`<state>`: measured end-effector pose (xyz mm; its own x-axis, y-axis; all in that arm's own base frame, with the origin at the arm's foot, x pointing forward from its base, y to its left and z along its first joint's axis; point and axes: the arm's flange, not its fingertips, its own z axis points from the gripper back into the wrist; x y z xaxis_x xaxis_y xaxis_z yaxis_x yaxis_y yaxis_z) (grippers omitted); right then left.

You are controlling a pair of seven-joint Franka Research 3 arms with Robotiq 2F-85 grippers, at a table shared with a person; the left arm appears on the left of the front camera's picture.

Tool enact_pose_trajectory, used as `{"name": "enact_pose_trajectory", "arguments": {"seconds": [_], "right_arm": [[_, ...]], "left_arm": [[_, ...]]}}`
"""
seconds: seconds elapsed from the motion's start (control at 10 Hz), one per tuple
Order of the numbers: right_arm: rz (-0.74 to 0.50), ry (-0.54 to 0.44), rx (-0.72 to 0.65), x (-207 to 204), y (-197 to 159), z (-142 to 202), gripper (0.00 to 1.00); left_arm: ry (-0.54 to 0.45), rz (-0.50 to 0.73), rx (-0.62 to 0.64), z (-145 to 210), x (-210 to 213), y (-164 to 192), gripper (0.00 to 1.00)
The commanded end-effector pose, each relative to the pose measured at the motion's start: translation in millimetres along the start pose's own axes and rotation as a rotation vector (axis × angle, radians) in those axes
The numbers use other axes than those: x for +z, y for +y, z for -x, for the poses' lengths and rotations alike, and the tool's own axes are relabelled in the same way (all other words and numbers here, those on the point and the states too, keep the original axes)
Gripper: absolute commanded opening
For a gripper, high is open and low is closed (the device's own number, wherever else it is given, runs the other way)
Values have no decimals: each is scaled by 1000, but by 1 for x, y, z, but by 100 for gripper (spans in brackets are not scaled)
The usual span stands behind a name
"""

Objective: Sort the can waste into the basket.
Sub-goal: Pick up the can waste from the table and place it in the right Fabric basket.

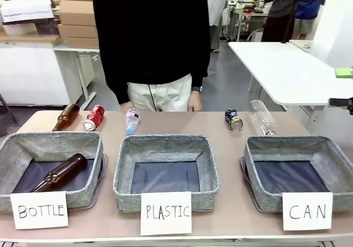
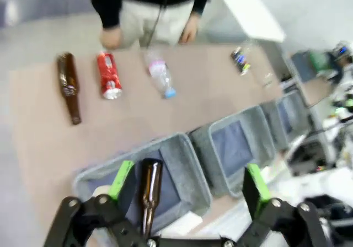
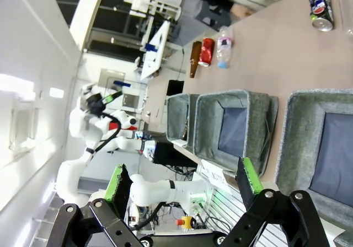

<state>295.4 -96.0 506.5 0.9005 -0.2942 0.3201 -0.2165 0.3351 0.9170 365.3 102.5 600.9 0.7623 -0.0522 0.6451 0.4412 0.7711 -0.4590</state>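
A red can [image 1: 94, 117] lies on its side at the table's far left, and a crushed dark-blue can [image 1: 234, 119] lies far right of centre. The grey basket [image 1: 253, 164] carded "CAN" stands near right with only its dark lining inside. In the left wrist view my left gripper [image 2: 188, 167] hangs open, high above the "BOTTLE" basket, with the red can [image 2: 109, 75] and blue can [image 2: 240, 59] far beyond. My right gripper [image 3: 183, 167] is open off the table's right side, looking over the CAN basket [image 3: 298, 142] towards the blue can [image 3: 320, 8]. Its fingertips [image 1: 343, 72] show at the front view's right edge.
The "BOTTLE" basket [image 1: 16, 148] holds a brown bottle [image 1: 59, 172]; the "PLASTIC" basket [image 1: 124, 170] is in the middle. Another brown bottle [image 1: 66, 116], a small plastic bottle [image 1: 132, 120] and a large clear bottle [image 1: 262, 116] lie along the far edge. A person [image 1: 151, 37] stands there, hands at the edge.
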Motion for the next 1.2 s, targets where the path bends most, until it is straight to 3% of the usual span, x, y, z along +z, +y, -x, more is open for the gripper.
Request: {"name": "enact_pose_trajectory", "arguments": {"seconds": [0.0,0.2,0.3,0.4,0.6,0.7,0.8,0.9,1.1], "right_arm": [[-20,-10,27,-1,0,-3,100],[-20,-10,27,-1,0,-3,100],[-20,-10,27,-1,0,-3,100],[-20,-10,27,-1,0,-3,100],[-20,-10,27,-1,0,-3,100],[-20,-10,27,-1,0,-3,100],[-20,-10,27,-1,0,-3,100],[-20,-10,27,-1,0,-3,100],[-20,-10,27,-1,0,-3,100]], "left_arm": [[170,-144,-69,-38,-103,25,100],[270,-223,-100,-29,-197,36,100],[301,-190,-147,-22,-233,38,100],[308,-198,-46,-27,-243,37,100],[279,-184,-121,-13,-235,31,100],[312,-192,-103,-11,-264,41,100],[308,-114,-106,-17,-271,43,100],[369,-198,-49,-41,-302,57,100],[400,-356,14,-83,-354,84,100]]}}
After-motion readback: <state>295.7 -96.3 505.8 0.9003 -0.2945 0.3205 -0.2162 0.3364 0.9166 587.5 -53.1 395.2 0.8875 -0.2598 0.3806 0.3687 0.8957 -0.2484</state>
